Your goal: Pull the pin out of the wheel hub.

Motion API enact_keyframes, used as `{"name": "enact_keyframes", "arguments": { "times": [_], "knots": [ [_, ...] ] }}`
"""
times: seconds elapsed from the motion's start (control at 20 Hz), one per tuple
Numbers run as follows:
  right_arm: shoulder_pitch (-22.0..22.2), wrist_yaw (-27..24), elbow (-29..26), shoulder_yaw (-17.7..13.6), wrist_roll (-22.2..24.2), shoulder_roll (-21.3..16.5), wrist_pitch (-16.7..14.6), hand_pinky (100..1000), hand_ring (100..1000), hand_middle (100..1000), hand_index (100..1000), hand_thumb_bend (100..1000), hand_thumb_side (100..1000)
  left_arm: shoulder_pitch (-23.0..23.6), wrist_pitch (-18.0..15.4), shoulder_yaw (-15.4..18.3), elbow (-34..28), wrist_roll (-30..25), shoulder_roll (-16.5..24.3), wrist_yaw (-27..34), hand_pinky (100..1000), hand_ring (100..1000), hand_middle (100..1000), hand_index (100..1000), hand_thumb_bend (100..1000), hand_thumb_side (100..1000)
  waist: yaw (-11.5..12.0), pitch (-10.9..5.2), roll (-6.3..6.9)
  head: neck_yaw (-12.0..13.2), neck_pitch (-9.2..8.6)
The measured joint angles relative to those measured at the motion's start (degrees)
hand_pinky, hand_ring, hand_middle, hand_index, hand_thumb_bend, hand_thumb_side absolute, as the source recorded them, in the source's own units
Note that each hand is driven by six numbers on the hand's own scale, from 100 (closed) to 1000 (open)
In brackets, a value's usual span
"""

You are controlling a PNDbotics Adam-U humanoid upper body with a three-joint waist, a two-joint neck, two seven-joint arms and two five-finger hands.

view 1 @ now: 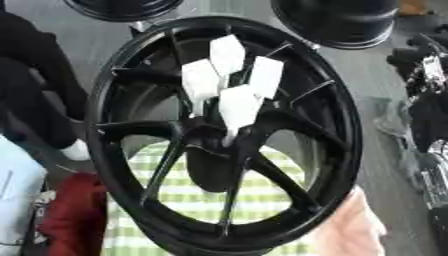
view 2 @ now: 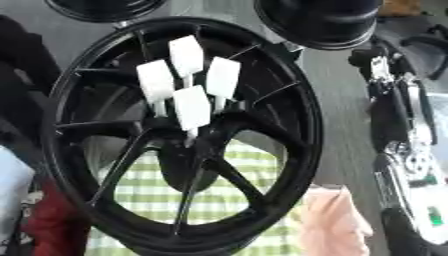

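A large black spoked wheel hub point(view 1: 337, 150) stands tilted and fills the middle of both views. Several white pins point(view 1: 238, 105) with chunky, cube-shaped heads and thin stems stick out of its centre, close together. My right arm, black with silver joints, runs down the right edge. Its hand point(view 2: 378, 59) shows as a dark shape to the right of the rim, apart from the pins. Nothing touches the pins. My left hand is out of sight.
A green-and-white checked cloth point(view 1: 201, 195) lies under the wheel. A pale pink shape point(view 1: 350, 225) touches the rim at the lower right. Two more black wheels point(view 1: 337, 20) lie at the top. A red cloth point(view 1: 74, 210) and dark clothing are at the left.
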Motion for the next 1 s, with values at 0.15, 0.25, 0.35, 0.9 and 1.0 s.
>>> {"name": "enact_keyframes", "arguments": {
  "times": [0.15,0.25,0.35,0.9,1.0],
  "knots": [
    [0.39,0.16,0.00,0.00,0.01,-0.28,0.01,1000,807,681,867,100,600,-5.74,4.39,-3.29,-0.63,-7.02,7.88,-1.73,574,640,791,839,100,745,-0.15,-0.16,0.83,0.02,0.18],
    [0.75,0.36,0.00,0.01,0.04,-0.65,0.05,1000,806,680,867,100,599,-9.95,7.51,-5.87,-0.98,-13.23,12.92,-3.45,602,666,792,848,106,730,-0.18,-0.22,1.43,0.02,0.39],
    [0.82,0.52,0.00,0.03,0.14,-0.99,0.15,1000,806,679,867,100,587,-14.32,10.18,-8.79,-1.09,-20.54,17.17,-5.85,626,688,786,850,118,721,-0.22,-0.32,1.78,0.03,0.44],
    [1.85,1.63,0.02,0.49,0.64,-1.46,0.54,1000,803,677,866,100,597,-33.13,17.27,-23.15,3.39,-55.67,20.60,-18.13,703,749,813,879,169,797,0.06,-0.56,2.55,-0.86,0.46],
    [2.06,1.83,0.02,0.61,0.68,-1.46,0.57,1000,803,677,867,100,597,-36.52,18.83,-25.35,5.20,-58.94,18.65,-20.22,709,753,813,881,181,796,0.28,-0.67,2.53,-0.98,0.46]
  ]
}}
